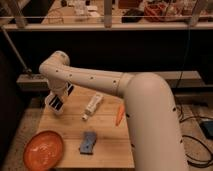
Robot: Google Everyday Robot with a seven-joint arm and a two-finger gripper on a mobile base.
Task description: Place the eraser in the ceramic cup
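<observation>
i am holding the eraser point(57, 103) in my pincer point(56, 104), lowering it over the white ceramic cup point(51, 106) at the tabletop's point(107, 145) far left edge. releasing off-centre could catch the rim and tip the cup off the edge.

gripper point(58, 102) at the table's back left corner; can't make out the ceramic cup point(51, 103) behind it. orange plate point(44, 149) clipped by bottom edge.
</observation>
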